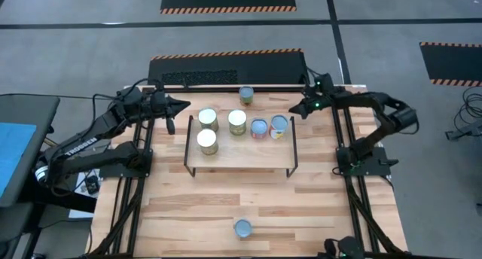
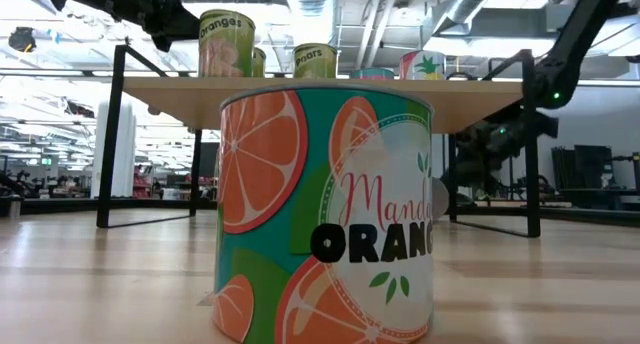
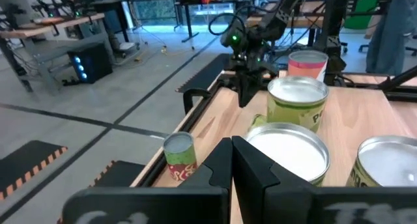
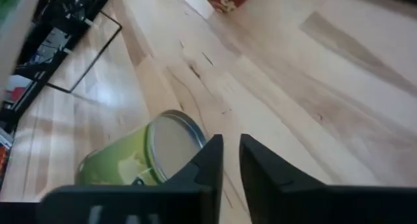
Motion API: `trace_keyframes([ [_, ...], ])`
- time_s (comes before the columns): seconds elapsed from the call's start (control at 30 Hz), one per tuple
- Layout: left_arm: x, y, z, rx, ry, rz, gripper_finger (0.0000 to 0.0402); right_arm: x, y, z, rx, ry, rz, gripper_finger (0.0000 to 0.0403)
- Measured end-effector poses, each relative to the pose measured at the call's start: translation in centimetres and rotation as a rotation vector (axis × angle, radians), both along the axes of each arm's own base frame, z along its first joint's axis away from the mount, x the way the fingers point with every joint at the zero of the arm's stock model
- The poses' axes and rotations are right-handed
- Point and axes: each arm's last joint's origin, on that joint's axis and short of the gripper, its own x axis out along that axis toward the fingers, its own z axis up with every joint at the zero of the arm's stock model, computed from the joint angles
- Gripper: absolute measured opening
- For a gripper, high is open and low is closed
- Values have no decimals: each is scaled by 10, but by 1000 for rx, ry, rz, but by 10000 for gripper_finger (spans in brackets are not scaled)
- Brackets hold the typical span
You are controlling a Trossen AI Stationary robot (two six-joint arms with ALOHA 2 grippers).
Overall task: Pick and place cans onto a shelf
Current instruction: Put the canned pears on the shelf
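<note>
The shelf stands mid-table on black wire legs and carries several cans upright on their bases, among them green ones and a red one. One can stands on the table beyond the shelf, and another stands near the front edge. My left gripper hovers shut at the shelf's far left corner, holding nothing. My right gripper is low at the shelf's far right corner, its fingers a narrow gap apart. A green can lies just beside them; I cannot tell whether they touch it.
The near can fills the low view as an orange-printed can in front of the shelf. Black frame rails run along both table sides. Bare wood lies between the shelf and the front edge.
</note>
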Motion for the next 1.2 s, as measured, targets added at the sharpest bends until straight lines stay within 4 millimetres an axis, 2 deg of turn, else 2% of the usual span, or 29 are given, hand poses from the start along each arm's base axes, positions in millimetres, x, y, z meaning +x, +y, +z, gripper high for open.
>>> trace_keyframes([
  [0.27, 7, 5, -5, -11, 33, 3, 0, 5, -2, -9, 54, -63, 58, 133],
  [0.47, 12, 9, -7, -3, 41, 0, 0, 11, 4, -8, 42, -124, 167, 157],
  [0.83, 12, 8, -7, 3, 44, -2, 0, 29, 10, -7, -72, -122, 253, 162],
  [1.2, 12, 8, -7, 2, 44, -3, 0, 44, 7, -32, -68, -129, 292, 150],
])
